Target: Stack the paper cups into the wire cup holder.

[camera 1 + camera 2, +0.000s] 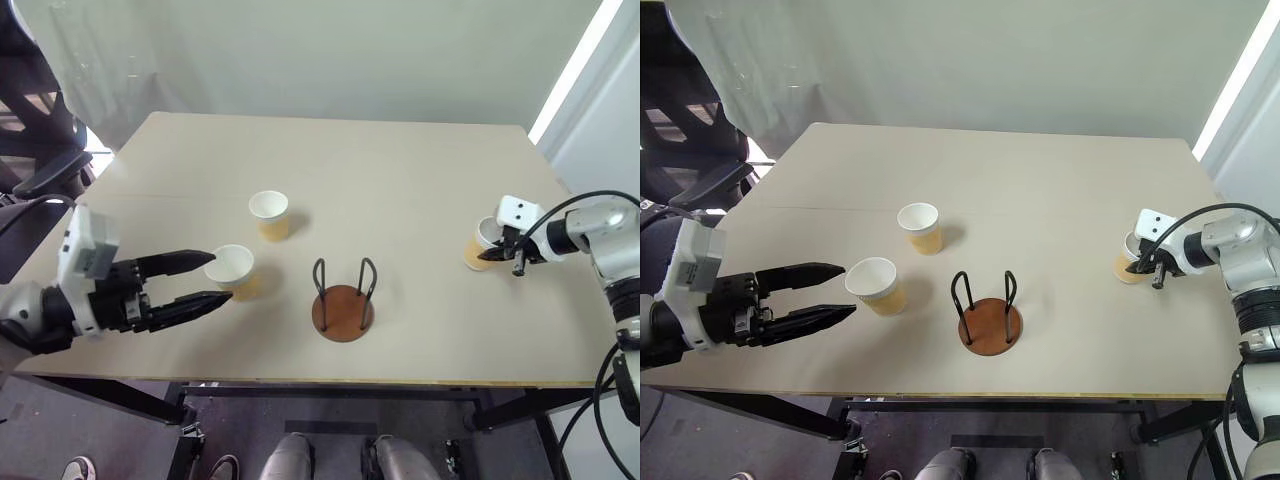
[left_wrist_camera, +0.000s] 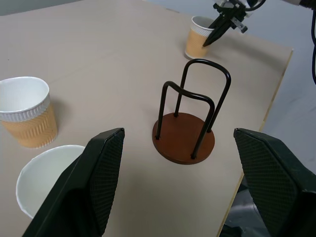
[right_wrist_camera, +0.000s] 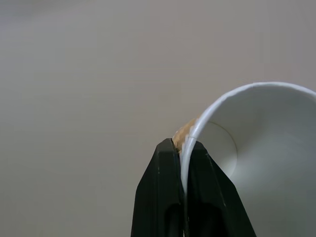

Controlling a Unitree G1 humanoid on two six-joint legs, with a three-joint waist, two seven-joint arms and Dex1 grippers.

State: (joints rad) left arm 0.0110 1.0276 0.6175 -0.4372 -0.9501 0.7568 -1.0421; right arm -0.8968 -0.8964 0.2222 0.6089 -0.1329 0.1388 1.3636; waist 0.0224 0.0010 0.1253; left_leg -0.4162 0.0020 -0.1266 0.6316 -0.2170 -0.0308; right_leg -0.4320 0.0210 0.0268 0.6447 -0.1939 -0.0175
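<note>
Your right gripper (image 3: 183, 148) has its jaws pinched on the rim of the far-right paper cup (image 1: 480, 245), a hold suited to lifting it toward the empty wire cup holder (image 1: 343, 300) mid-table. Your left gripper (image 1: 200, 282) waits, jaws spread, beside the nearest cup (image 1: 232, 272). Three cups in all, the third (image 1: 270, 215) just behind it; one holder.

Looks like an office or lab room set up for robot trials. Plain beige table (image 1: 400, 170) on black legs, standing against a bare pale wall (image 1: 330, 50). Black office chair (image 1: 685, 150) parked at the left end, a bright strip of light (image 1: 580, 65) along the right wall, grey carpet-like floor (image 1: 750, 445) below. Bare tabletop apart from three paper cups (image 1: 269, 214) and a wire cup holder (image 1: 343, 300), laid out as for a test. Black cables (image 1: 580, 205) trailing by the right edge.
</note>
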